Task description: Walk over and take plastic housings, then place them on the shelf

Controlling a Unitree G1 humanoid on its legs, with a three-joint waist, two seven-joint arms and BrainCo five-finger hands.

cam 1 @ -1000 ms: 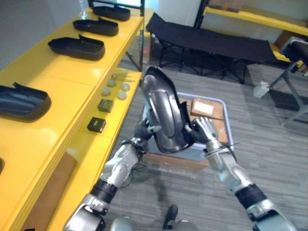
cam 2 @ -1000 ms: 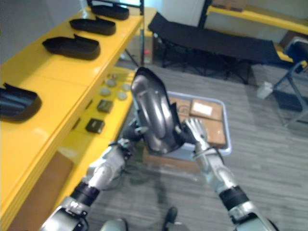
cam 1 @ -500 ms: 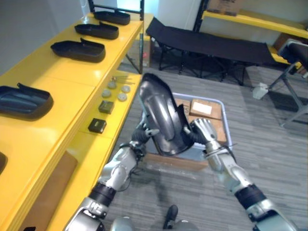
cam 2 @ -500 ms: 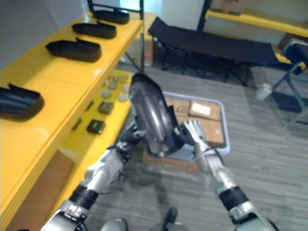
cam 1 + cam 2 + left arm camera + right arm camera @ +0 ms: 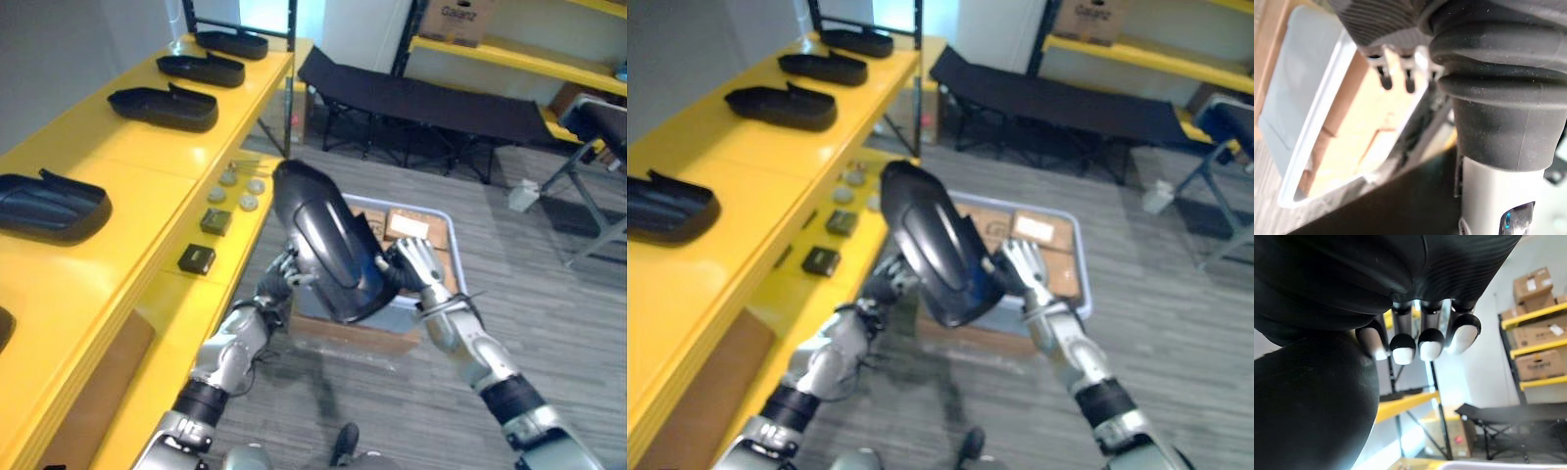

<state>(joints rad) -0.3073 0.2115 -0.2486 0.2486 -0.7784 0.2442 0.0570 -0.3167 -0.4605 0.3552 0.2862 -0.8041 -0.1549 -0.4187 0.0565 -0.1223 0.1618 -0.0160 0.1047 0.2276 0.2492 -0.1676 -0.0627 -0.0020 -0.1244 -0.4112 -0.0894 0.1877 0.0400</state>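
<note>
While the robot is holding the plastic housing (image 5: 328, 243) between its left hand (image 5: 285, 281) and right hand (image 5: 415, 262), the fingers of the right curling onto its edge and those of the left spread open against it, the piece is hanging above the grey bin (image 5: 431, 206), beside the yellow shelf (image 5: 127, 162). To my eye both hands should be pressing equally during the turn, aiming at the bare stretch between the other housings (image 5: 162, 96).
</note>
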